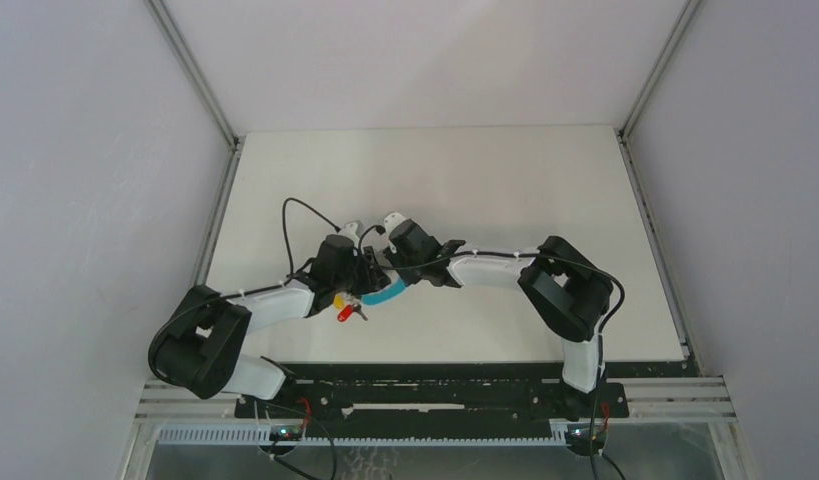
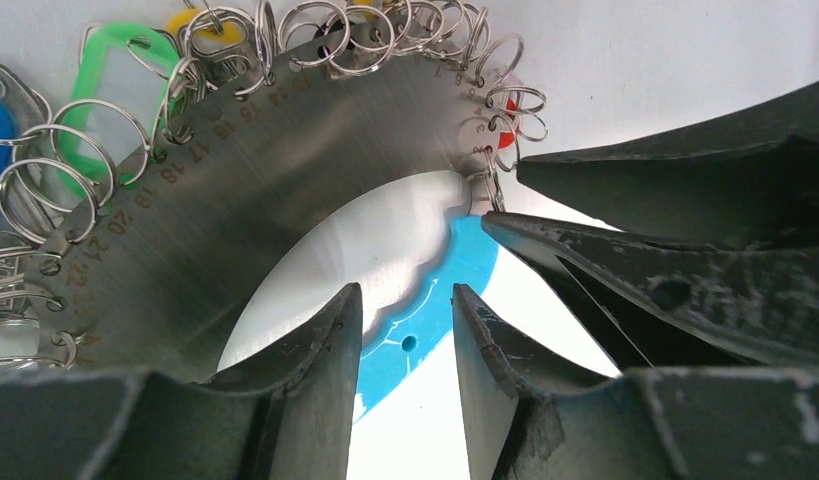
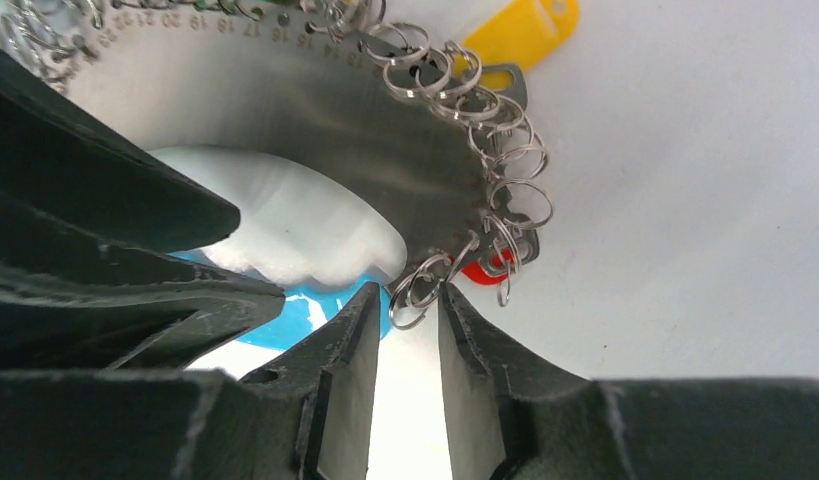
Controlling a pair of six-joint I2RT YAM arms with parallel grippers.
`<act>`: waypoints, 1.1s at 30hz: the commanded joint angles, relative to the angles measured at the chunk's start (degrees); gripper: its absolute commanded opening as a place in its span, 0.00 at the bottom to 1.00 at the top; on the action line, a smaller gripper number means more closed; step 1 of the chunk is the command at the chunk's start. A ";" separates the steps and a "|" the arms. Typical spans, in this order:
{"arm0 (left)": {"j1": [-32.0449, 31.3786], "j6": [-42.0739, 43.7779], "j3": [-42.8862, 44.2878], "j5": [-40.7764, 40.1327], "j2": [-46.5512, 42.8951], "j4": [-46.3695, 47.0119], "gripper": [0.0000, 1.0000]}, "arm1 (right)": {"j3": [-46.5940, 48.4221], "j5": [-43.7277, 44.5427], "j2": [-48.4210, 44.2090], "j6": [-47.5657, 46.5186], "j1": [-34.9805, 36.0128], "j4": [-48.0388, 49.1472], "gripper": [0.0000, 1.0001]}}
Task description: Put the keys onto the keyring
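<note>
- Two robot arms meet over a white tabletop (image 1: 545,190). The keyring (image 2: 265,200) sits between them: a broad grey metal loop stamped with numbers, closed by a turquoise segment (image 2: 455,280).
- I cannot tell whether the keyring lies flat on the tabletop or is raised slightly off it.
- The left gripper (image 2: 405,292) reaches in from the keyring's left side. Its fingers (image 2: 315,360) press both edges of the turquoise segment and grasp it across its width. This hold looks meant to stop the loop swivelling while the other arm works on it.
- The right gripper (image 3: 407,295) comes from the keyring's opposite side, at the end where the grey metal meets the turquoise.
- Its fingers (image 3: 475,340) stand narrowly apart around one small end ring (image 3: 417,290). I cannot tell whether they pinch it or only bracket it.
- Small silvery split rings (image 3: 505,150) crowd the keyring's outer edge, each through its own hole.
- The keys (image 1: 345,312) hang outside that edge. A green tag (image 2: 115,90) and a yellow tag (image 3: 515,35) lie farther round the keyring. A red tag (image 3: 480,268) lies just beyond the end ring.
- Judging by this, the right arm aims at the keyring's joint because a key would be threaded on there. The fine ring leaves little room for a slip.
</note>
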 commanded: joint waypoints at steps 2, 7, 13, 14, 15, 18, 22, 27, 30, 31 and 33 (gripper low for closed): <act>0.43 -0.70 -1.28 -0.57 -0.91 1.12 0.43 | 2.85 2.20 1.96 -1.30 0.81 -1.73 0.29; 0.43 -0.46 -1.10 0.02 -0.77 1.07 0.43 | 4.65 3.78 3.24 -1.69 1.02 -3.10 0.25; 0.42 -0.09 -1.54 1.91 -0.93 2.05 0.43 | 1.77 1.80 0.45 -4.34 -0.43 -2.55 0.02; 0.38 -0.10 -1.82 2.37 -1.22 2.60 0.43 | 0.49 0.75 -1.27 -5.11 -0.79 -1.85 0.00; 0.37 -0.02 -2.14 2.94 -1.70 3.33 0.43 | -0.88 -0.62 -2.74 -6.04 -1.12 -0.96 0.00; 0.34 0.27 -3.64 4.47 -3.68 6.53 0.43 | -6.43 -7.65 -8.05 -8.42 -2.86 2.56 0.00; 0.34 0.77 -5.51 7.43 -7.08 11.54 0.44 | -13.99 -21.45 -15.67 -11.32 -6.95 9.30 0.00; 0.34 0.15 -7.37 12.77 -10.13 18.83 0.46 | -22.53 -37.06 -22.54 -13.98 -11.94 20.44 0.00; 0.21 -0.30 -7.57 17.01 -10.03 22.12 0.49 | -24.24 -41.85 -23.77 -14.52 -13.78 23.96 0.00; 0.11 -0.67 -7.82 18.08 -9.83 23.55 0.50 | -24.22 -43.10 -23.84 -14.74 -14.24 24.64 0.00; -0.05 -1.58 -8.19 20.31 -9.26 26.69 0.52 | -24.15 -44.13 -23.83 -14.79 -14.71 26.02 0.00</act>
